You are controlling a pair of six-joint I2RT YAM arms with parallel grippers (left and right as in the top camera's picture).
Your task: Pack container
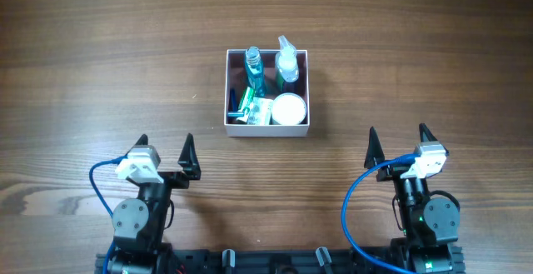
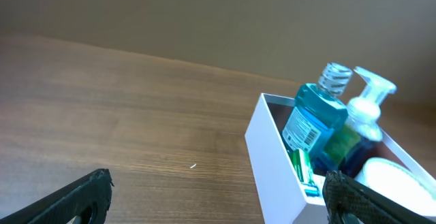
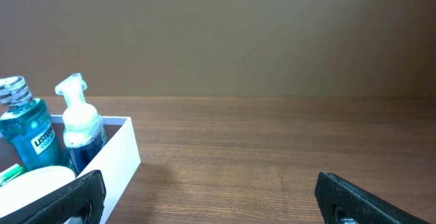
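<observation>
Both pincers stand released with nothing between their fingers: the left pincer (image 1: 166, 139) and the right pincer (image 1: 397, 131) each hold their two dark fingers spread wide, pointing toward the far edge of the counter (image 1: 100, 57). They sit back by the near edge, the left one toward the near-left corner, the right one toward the near-right corner, well apart from each other.

Bare wood runs all around them. The stretch between the two pincers is open, and so are the wide bands toward the left edge, the right edge and the far edge.

The container (image 1: 267, 129) is a square, shallow box with thin white walls and a hint of dusty pink along its inner rim. It is crowded. A blue mouthwash bottle (image 1: 253, 67) stands in its far-left corner, a pump bottle (image 1: 287, 62) with a white head just beside it in the far-right corner, a round white jar (image 1: 290, 108) lies in the near-right corner, and green-and-white packets (image 1: 250, 107) fill the near-left corner.

The box rests flat near the middle of the counter, beyond both pincers and between their lines, touching neither. From the left wrist its near-left corner shows to the right of centre; from the right wrist its right wall shows at the far left.
</observation>
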